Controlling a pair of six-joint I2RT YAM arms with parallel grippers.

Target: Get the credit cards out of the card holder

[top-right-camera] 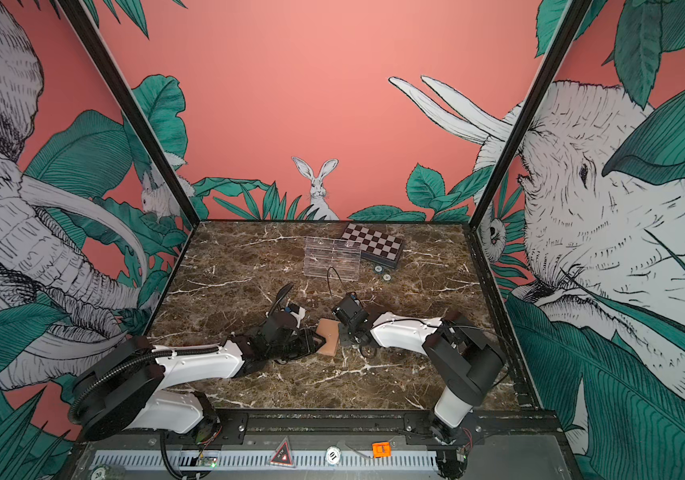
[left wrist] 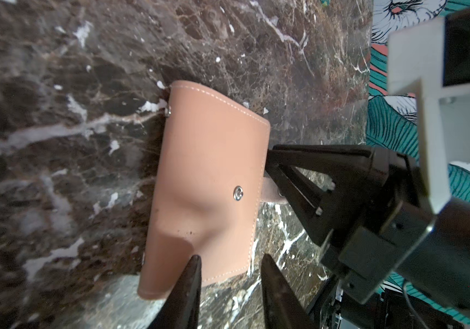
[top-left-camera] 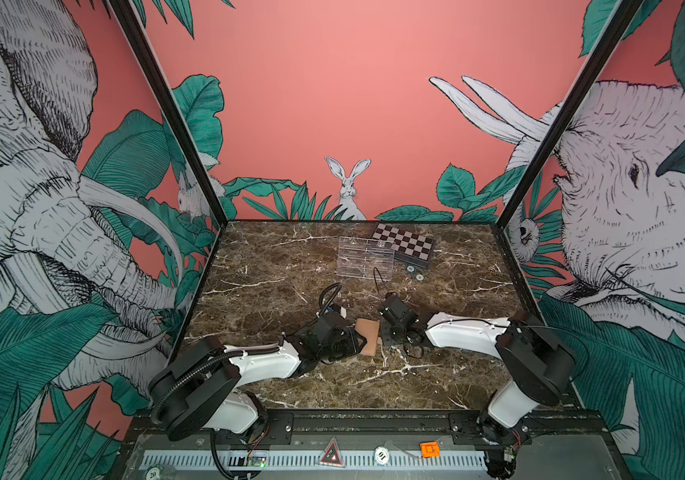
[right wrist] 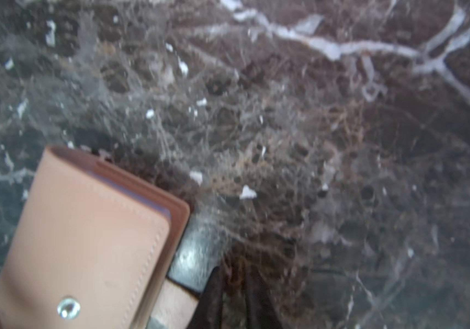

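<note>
**Fingertips (left wrist: 192, 280) on a folded card holder (left wrist: 211, 171), no card out yet**

Tan and folded shut, the card holder lies flat on the marble table (left wrist: 57, 142), directly under the left gripper (left wrist: 231, 257) and just beside the right gripper (right wrist: 232, 306). Its snap (left wrist: 238, 194) sits bare on the cover and the strap tab (left wrist: 270, 197) sticks out past the edge, so the strap looks unfastened. Only a pale bluish sleeve edge (right wrist: 166, 212) peeps out between the covers; no credit cards show anywhere.

The left fingers stand apart: one tip presses the cover, the other hangs just off the holder's edge, with a corner between them. The right fingers are nearly together at the strap tab; whether they pinch it I cannot tell.

By my reading the unfastening is done, while opening the fold and drawing out every card are left to do. Well beyond both sets of fingers stand a clear tray (top-left-camera: 365, 257) and a checkered box (top-left-camera: 405, 245).
</note>
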